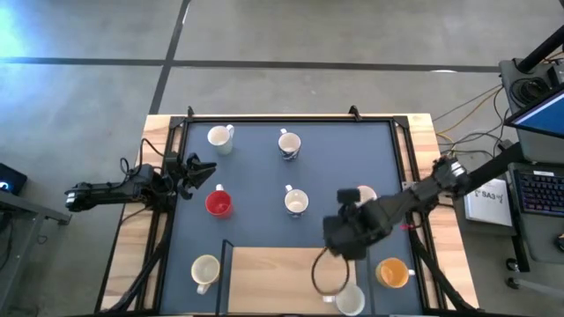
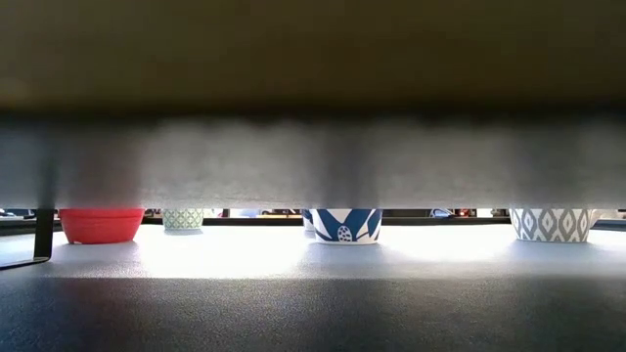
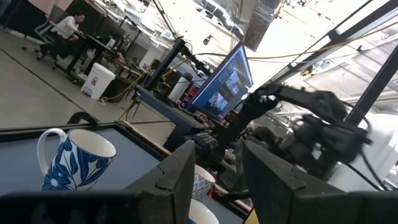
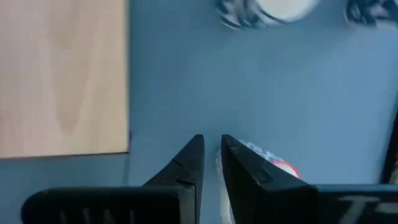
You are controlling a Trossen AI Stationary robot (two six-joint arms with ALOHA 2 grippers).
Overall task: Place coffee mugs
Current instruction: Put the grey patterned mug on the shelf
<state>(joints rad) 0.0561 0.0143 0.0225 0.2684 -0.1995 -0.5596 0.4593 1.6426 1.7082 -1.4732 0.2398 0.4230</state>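
A big work lab is shown: a glowing blue computer screen, tangled cables, grey concrete floor.

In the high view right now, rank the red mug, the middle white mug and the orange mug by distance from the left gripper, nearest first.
1. Red mug: right beside the left gripper, just below it in the picture.
2. Middle white mug: mid-mat, farther toward the right arm.
3. Orange mug: far corner on the right arm's side, clearly farthest.
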